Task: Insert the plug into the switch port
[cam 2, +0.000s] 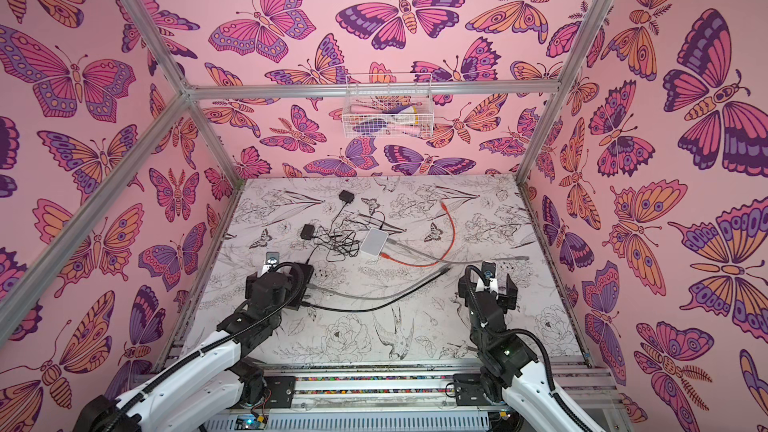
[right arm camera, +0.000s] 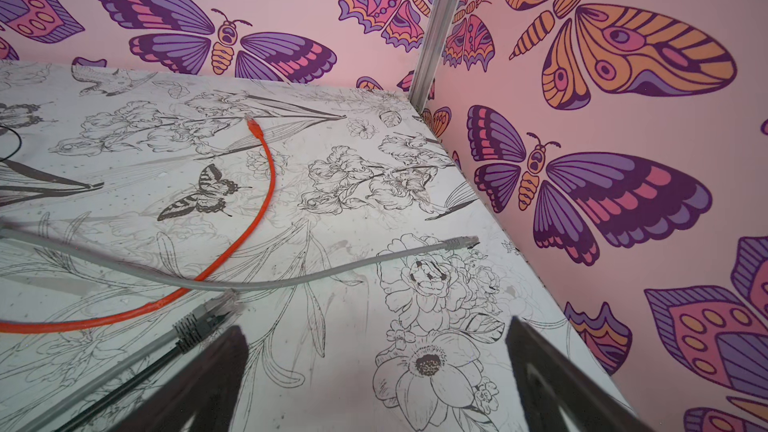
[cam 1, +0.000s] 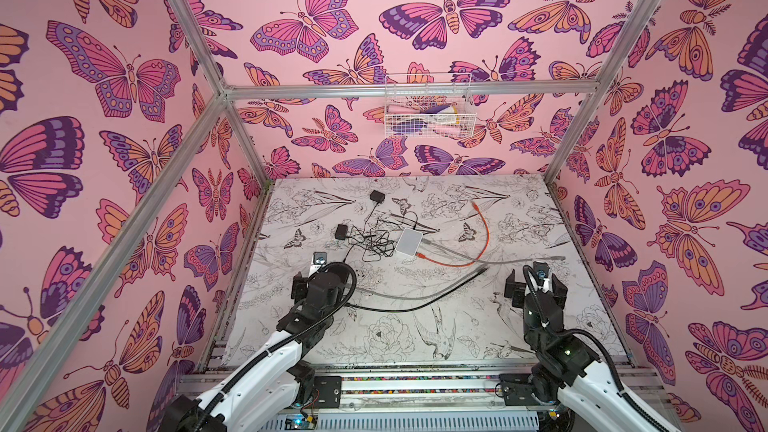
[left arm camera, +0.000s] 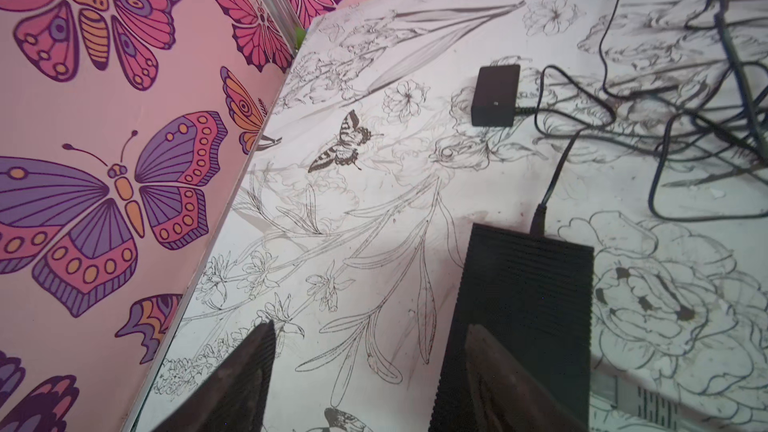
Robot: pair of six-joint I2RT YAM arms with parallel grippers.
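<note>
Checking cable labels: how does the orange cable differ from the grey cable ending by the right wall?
The orange cable is bright, the grey cable pale. The orange cable bends in a wide arc; the grey cable runs nearly straight. The orange cable's free plug lies toward the table's far edge, the grey cable's by the right wall. Both lie on the table and cross.

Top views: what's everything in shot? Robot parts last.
white switch: one, white, centre of table
black ribbed box: one, black, table's near left
power adapters: two, black, behind-left of switch, cords tangled
orange cable: one, orange, right of switch
grey cables: two, grey, across the middle
black cable: one, black, nearer the front
wire basket: one, white, back wall
left end effector: one, black, open, over ribbed box
right end effector: one, black, open, table's right
</note>
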